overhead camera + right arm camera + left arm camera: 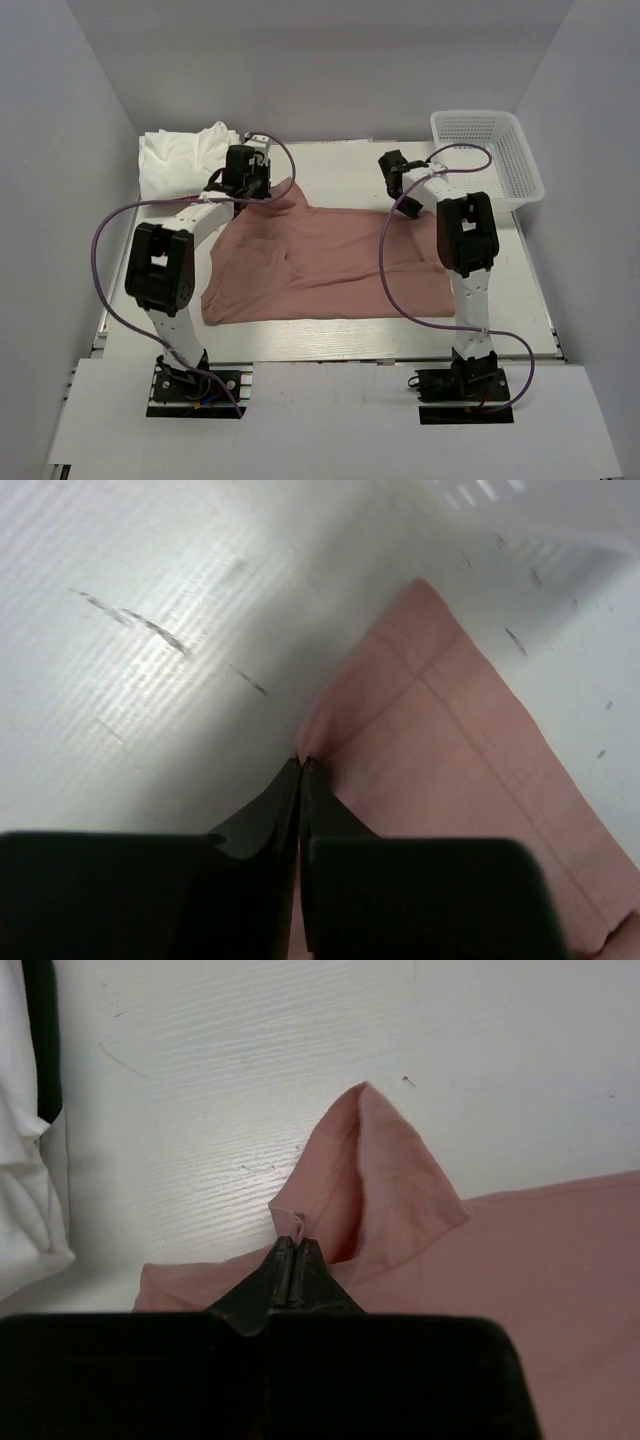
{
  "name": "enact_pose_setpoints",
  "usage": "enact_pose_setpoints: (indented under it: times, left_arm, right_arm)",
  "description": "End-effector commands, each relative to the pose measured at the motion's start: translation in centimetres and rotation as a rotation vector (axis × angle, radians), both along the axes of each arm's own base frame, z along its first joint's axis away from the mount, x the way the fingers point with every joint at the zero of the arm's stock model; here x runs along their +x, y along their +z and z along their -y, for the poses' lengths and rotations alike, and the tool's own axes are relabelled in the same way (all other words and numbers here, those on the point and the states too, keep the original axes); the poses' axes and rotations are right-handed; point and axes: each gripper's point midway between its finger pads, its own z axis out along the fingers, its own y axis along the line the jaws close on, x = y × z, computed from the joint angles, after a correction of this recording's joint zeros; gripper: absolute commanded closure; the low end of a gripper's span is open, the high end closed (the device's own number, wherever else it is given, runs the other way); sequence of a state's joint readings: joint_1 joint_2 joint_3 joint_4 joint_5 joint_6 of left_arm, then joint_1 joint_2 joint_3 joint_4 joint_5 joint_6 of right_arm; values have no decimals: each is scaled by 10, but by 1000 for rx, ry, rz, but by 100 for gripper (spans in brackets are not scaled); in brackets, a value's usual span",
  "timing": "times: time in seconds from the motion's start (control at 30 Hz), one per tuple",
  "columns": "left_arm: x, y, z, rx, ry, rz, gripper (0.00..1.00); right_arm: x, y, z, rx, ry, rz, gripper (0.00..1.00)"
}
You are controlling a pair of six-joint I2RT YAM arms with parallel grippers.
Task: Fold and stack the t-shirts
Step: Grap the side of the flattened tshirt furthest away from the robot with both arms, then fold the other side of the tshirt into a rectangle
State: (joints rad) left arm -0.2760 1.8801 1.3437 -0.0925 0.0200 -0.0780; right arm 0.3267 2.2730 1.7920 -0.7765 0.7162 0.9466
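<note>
We are seeing bare table [340, 160] lying open beyond the far edge of the pink t-shirt [330, 265], and another free strip running along its near edge. Off its far-left corner a heap of white t-shirts [183, 155] is crowding the passage. Off its far-right corner a white mesh basket [488, 155] is standing in the way. A purple cable [382, 260] is looping across its right part.

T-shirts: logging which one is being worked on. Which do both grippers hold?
The pink t-shirt spread across mid-table: left gripper and right gripper each pinch its far edge. The white shirts lie bunched, untouched, far left.
</note>
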Motion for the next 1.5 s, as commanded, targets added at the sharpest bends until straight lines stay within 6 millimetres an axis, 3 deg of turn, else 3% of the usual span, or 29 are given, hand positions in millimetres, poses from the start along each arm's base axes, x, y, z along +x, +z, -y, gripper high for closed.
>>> enact_pose_setpoints:
  times: [0.0, 0.07, 0.1, 0.17, 0.23, 0.27, 0.3, 0.37, 0.4, 0.43, 0.47, 0.57, 0.6, 0.7, 0.73, 0.8, 0.87, 0.9, 0.97, 1.0, 1.07, 1.1, 1.13, 1.2, 1.27, 1.33, 1.37, 1.43, 1.47]
  left_arm:
    - [-13, 53, 4, -32, -35, 127, 100]
    - [-29, 48, 4, -37, -39, 110, 100]
    - [-34, 64, 3, -47, -39, 147, 100]
    - [-47, 61, -1, -54, -34, 138, 100]
    - [-63, 71, 1, -80, -42, 145, 100]
    - [-74, 57, -1, -83, -35, 113, 100]
    - [-82, 56, 1, -83, -45, 111, 100]
    - [-101, 55, 2, -113, -38, 102, 100]
    - [-106, 53, -4, -111, -14, 97, 100]
    - [-118, 41, -9, -115, 16, 54, 100]
    - [-125, 52, -16, -123, 44, 80, 100]
    - [-153, 43, -23, -160, 91, 52, 100]
    - [-160, 56, -28, -192, 116, 89, 100]
    - [-186, 28, -38, -258, 222, 5, 100]
    - [-194, 30, -40, -288, 237, 3, 100]
    - [-216, 3, -44, -323, 297, -91, 100]
    - [-233, -8, -49, -351, 344, -129, 100]
    - [-244, -22, -52, -348, 364, -169, 100]
    - [-254, -31, -58, -343, 412, -219, 91]
    - [-265, -34, -58, -342, 434, -268, 74]
    - [-270, -28, -54, -362, 433, -295, 56]
    - [-275, -22, -54, -377, 443, -317, 31]
    - [-277, -17, -56, -381, 460, -312, 14]
    - [-275, -2, -60, -383, 480, -291, 1]
    - [-269, 20, -63, -394, 490, -240, 1]
    - [-261, 32, -64, -410, 505, -201, 1]
    - [-253, 34, -63, -404, 514, -197, 1]
    - [-236, 37, -61, -386, 500, -176, 1]
    - [-227, 45, -60, -396, 503, -175, 1]
  right_arm:
    - [-12, 24, 13, -49, -5, 20, 100]
    - [-16, 32, 15, -59, 12, 38, 100]
    - [-19, 37, 14, -57, 22, 43, 100]
    - [-23, 48, 14, -76, 27, 62, 100]
    - [-36, 53, 16, -91, 33, 61, 100]
    - [-35, 71, 15, -80, 33, 114, 100]
    - [-46, 62, 18, -93, 41, 87, 100]
    - [-55, 62, 18, -96, 56, 87, 100]
    - [-61, 72, 17, -81, 65, 110, 100]
    - [-69, 68, 16, -81, 73, 97, 100]
    - [-71, 81, 13, -55, 82, 131, 100]
    - [-91, 78, 10, -37, 113, 127, 100]
    - [-92, 82, 6, -11, 138, 144, 100]
    - [-121, 76, 9, 10, 163, 123, 100]
    - [-129, 70, 10, 16, 155, 111, 100]
    - [-138, 72, 12, 38, 162, 128, 100]
    - [-154, 58, 15, 43, 169, 97, 100]
    - [-158, 59, 15, 56, 170, 105, 96]
    - [-171, 51, 18, 70, 173, 91, 86]
    - [-172, 50, 18, 78, 175, 89, 75]
    - [-183, 44, 21, 83, 177, 65, 60]
    - [-187, 44, 22, 83, 174, 57, 47]
    - [-194, 45, 26, 75, 166, 42, 43]
    - [-197, 49, 29, 64, 163, 40, 36]
    - [-193, 65, 28, 60, 194, 66, 32]
    - [-184, 77, 11, 105, 300, 101, 17]
    - [-171, 87, -18, 177, 493, 144, 10]
    - [-165, 100, -51, 230, 696, 208, 10]
    - [-158, 116, -93, 357, 881, 307, 10]
